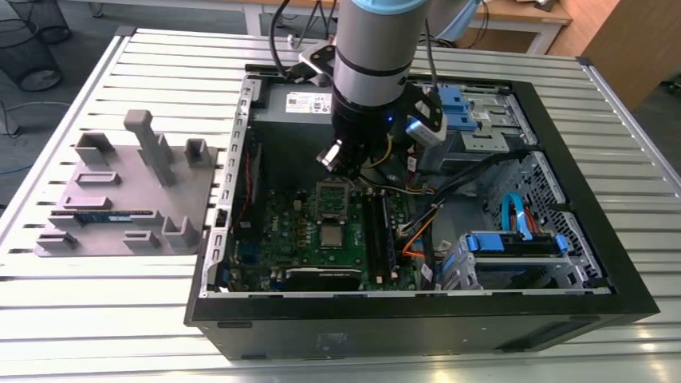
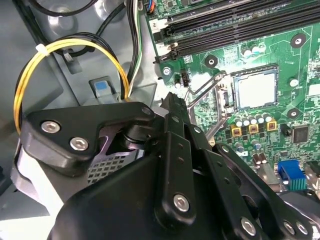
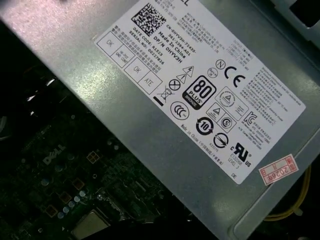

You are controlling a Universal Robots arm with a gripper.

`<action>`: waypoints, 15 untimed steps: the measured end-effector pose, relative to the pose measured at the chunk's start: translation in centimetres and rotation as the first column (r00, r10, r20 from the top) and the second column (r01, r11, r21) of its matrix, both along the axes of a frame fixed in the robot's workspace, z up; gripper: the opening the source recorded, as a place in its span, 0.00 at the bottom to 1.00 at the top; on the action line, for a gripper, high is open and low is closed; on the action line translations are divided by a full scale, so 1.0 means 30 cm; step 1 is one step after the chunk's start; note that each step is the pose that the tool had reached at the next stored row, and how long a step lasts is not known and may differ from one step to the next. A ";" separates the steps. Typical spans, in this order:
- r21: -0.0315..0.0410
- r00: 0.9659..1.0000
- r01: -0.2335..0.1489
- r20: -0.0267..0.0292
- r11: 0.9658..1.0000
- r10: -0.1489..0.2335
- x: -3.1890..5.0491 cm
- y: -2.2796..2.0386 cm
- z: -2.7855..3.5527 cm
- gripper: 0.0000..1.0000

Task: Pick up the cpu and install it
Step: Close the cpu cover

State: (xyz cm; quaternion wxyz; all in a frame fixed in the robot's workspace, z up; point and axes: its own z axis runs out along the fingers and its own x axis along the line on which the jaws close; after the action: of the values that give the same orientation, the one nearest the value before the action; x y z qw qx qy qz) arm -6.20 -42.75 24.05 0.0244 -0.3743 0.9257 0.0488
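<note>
Your gripper hung over the motherboard; it was clenched on nothing. The cpu lay in its socket, so seating looked done, and the next move called for closing the raised latch frame.

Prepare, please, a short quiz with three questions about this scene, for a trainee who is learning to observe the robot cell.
1. True or false: the gripper hangs over the open computer case.
2. Short answer: which long thin part lies on the grey tray, at the exterior view's left?
3. Choose one. The cpu lies: A) on the grey tray; B) in the socket on the motherboard; C) in the gripper.

Key: 1 true. 2 the memory stick. 3 B.
</note>
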 end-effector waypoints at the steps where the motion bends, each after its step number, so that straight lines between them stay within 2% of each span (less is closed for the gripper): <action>1: 0.000 1.000 -0.005 0.000 1.000 0.005 0.000 -0.001 0.001 0.11; 15: 0.000 0.999 -0.033 0.000 0.999 0.033 0.000 -0.013 0.009 0.11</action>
State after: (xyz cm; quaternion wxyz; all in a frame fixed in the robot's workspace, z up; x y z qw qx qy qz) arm -6.21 -43.13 24.32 0.0237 -0.3894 0.9195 0.0492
